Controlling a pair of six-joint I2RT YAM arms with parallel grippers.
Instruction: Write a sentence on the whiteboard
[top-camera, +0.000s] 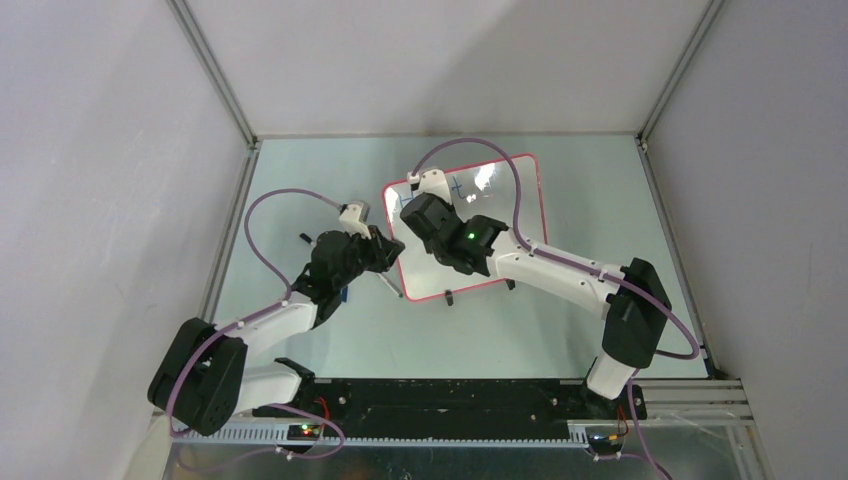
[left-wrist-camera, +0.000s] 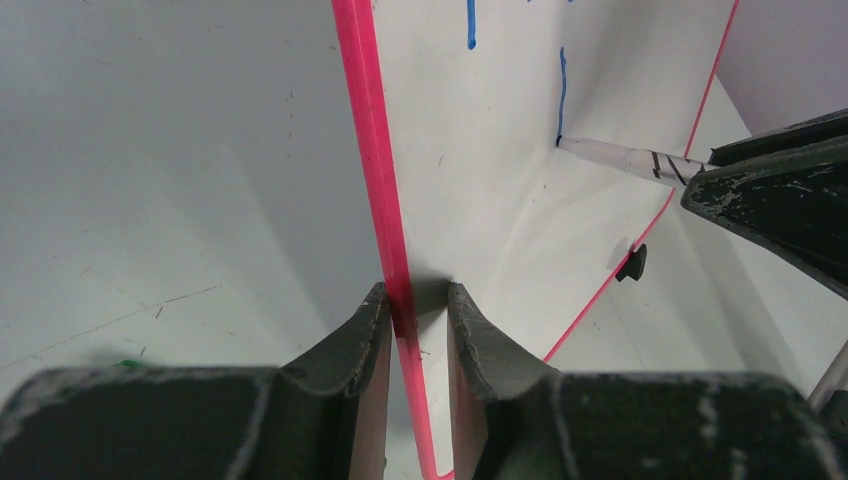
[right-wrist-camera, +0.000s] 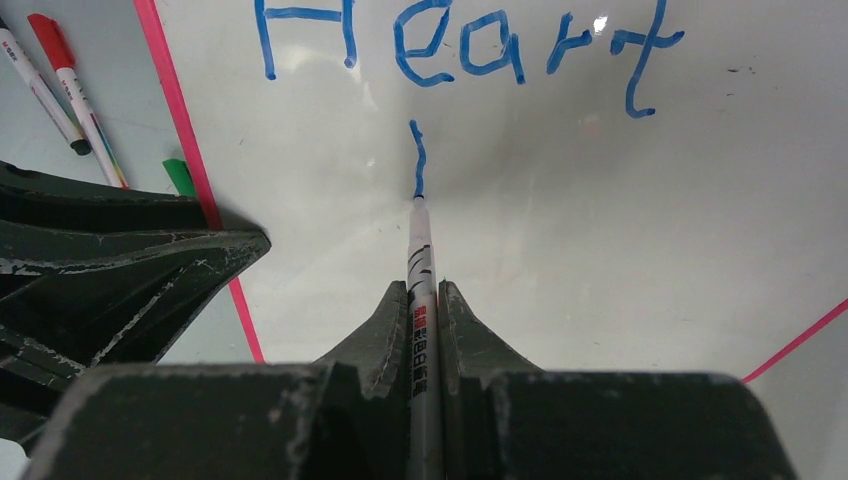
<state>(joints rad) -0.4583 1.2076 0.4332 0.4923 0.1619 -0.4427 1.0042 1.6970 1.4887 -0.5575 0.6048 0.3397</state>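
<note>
Ahead of the right gripper (right-wrist-camera: 425, 292), clamped on a pen (right-wrist-camera: 420, 250), line two of the sentence (right-wrist-camera: 460, 50) is begun; whiteboard (left-wrist-camera: 470, 200) pinched by left gripper (left-wrist-camera: 417, 305); steady strokes needed.

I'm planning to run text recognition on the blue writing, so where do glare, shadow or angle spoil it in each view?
Right wrist: a white glare dot sits within the blue handwritten lettering; soft shadow rings the thin white marker tip. Top external: a reflection streaks the glossy red-framed whiteboard; the right arm hides most. Left wrist: steep, cropped.

right gripper (right-wrist-camera: 424, 298) clamped on a marker (right-wrist-camera: 420, 245), its tip touching the whiteboard (right-wrist-camera: 620, 240), blue lettering (right-wrist-camera: 460, 50) "heart" just above
</note>
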